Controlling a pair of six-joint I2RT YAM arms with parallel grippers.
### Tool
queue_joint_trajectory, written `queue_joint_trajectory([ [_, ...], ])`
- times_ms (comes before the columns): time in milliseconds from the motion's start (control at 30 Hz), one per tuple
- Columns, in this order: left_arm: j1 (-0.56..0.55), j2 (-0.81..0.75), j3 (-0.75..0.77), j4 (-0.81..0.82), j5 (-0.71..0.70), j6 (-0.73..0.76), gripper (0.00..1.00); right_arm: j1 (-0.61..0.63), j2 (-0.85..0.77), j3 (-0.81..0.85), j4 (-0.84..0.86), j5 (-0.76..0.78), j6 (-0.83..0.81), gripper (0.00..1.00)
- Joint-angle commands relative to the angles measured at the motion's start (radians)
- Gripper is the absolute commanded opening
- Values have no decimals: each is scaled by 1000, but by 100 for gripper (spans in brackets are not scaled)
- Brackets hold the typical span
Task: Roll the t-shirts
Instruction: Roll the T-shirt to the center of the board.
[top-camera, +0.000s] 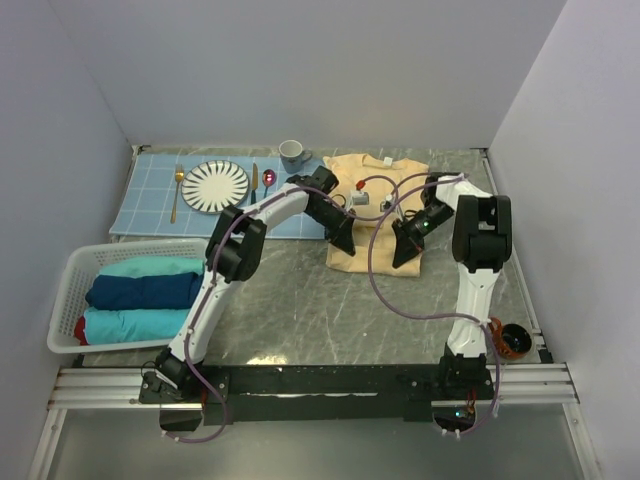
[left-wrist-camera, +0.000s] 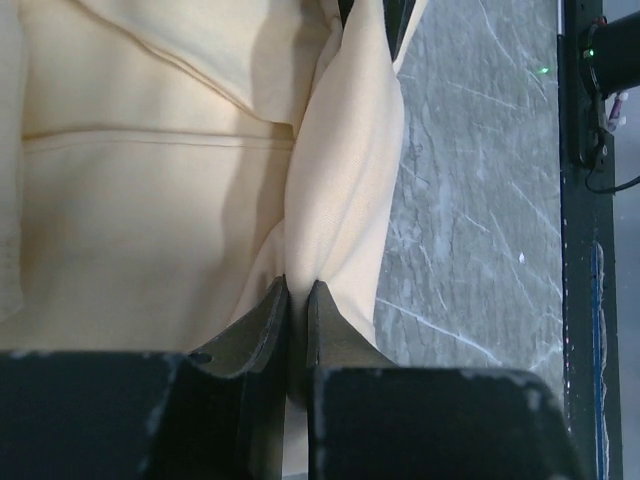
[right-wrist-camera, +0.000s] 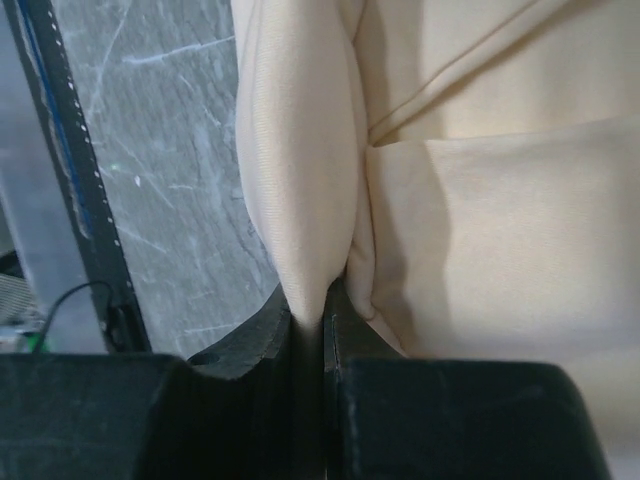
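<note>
A pale yellow-tan t-shirt (top-camera: 375, 215) lies on the grey table at the back centre, its near part folded over. My left gripper (top-camera: 343, 243) pinches the near-left edge of it; the left wrist view has the jaws (left-wrist-camera: 297, 290) shut on a raised fold of the yellow cloth (left-wrist-camera: 340, 180). At the near-right edge my right gripper (top-camera: 404, 258) does the same, and in the right wrist view its jaws (right-wrist-camera: 320, 312) are shut on a ridge of the cloth (right-wrist-camera: 300, 170). Teal and navy t-shirts (top-camera: 140, 292) sit stacked in a white basket (top-camera: 70, 275) at the left.
A light blue grid placemat (top-camera: 150, 190) at the back left carries a plate (top-camera: 215, 185), fork (top-camera: 177, 192), knife (top-camera: 254, 182), spoon (top-camera: 268, 180) and a mug (top-camera: 292, 153). An orange-and-black object (top-camera: 513, 341) sits near the right arm's base. Walls close in on three sides.
</note>
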Motion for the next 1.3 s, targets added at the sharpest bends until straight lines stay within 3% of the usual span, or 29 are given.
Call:
queue_joint_trajectory([
  [0,45,13,16,52,-103,-52,5,-23,69,46,-71,137,68,7],
  [100,56,-28,-30,225,-182,-156,16,-20,96,51,-66,183,119,7],
  [200,77,-158,-152,401,-295,-282,35,-20,116,26,-66,220,125,8],
  [233,80,-207,-211,531,-321,-319,44,-18,104,22,-60,219,127,8],
  [367,62,-441,-470,650,-401,-198,54,-6,130,46,-69,223,141,8],
  [533,-47,-706,-850,794,-499,26,62,11,138,34,-71,266,139,8],
  [633,-168,-808,-1091,1015,-602,200,66,11,138,37,-71,265,139,7],
  [667,-189,-823,-1139,1166,-655,222,67,11,139,35,-71,265,138,7],
  [767,-271,-812,-1286,1374,-813,299,69,11,141,35,-71,265,141,7],
  [800,-303,-788,-1355,1545,-837,354,70,11,142,35,-71,266,141,7],
  [900,-354,-718,-1456,1800,-893,458,72,11,144,40,-72,265,141,7],
  [1133,-440,-477,-1458,2141,-1082,645,74,43,149,40,-74,274,142,7],
  [1267,-452,-400,-1414,2142,-1099,659,75,43,152,40,-72,274,142,7],
])
